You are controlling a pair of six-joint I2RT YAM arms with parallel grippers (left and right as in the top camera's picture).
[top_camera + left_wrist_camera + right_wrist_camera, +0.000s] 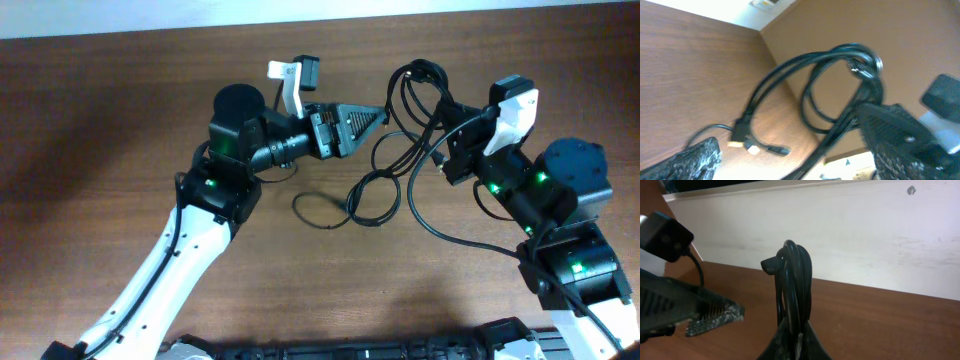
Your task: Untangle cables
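Observation:
The black cables (375, 190) hang in tangled loops above the brown table, with one bundle lifted at the far right. My right gripper (443, 112) is shut on that bundle. In the right wrist view the cables (795, 270) stand up as a loop out of the closed fingers (796, 335). My left gripper (372, 120) is open and points right at the lifted strands. In the left wrist view its fingers (800, 157) are wide apart with a strand of the cables (790, 70) passing between them. Small plugs (760, 147) hang above the table.
The wooden table (120, 120) ends at a white wall (840, 240) just behind the cables. My left gripper's fingers (700, 312) show close to the left of the held bundle in the right wrist view. A long strand (450, 232) trails toward my right arm.

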